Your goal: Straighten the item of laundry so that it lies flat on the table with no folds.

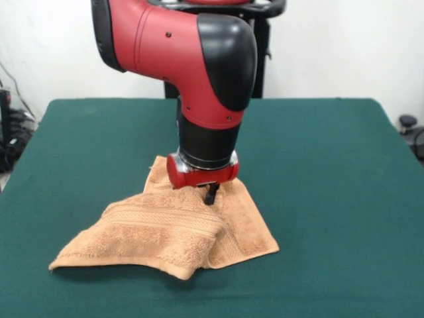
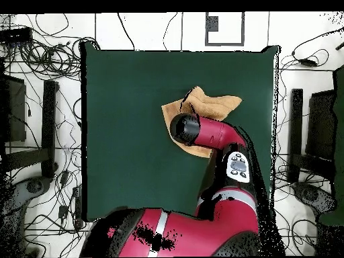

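Note:
The orange-tan towel (image 1: 165,232) lies near the middle of the dark green table (image 1: 331,165). It is folded over itself: a top layer with a ribbed band slants toward the front left, and a lower layer sticks out at the right and back. My gripper (image 1: 211,194) points straight down and touches the towel at the back edge of the folded layer. The red wrist hides how the gripper stands. In the overhead view the towel (image 2: 209,105) shows past the arm on the table (image 2: 127,121), and the arm covers the gripper.
The arm's pedestal (image 1: 260,59) stands at the table's far side. Cables (image 2: 40,60) and black stands (image 2: 48,121) lie on the floor around the table. The table's edges are far from the towel on all sides.

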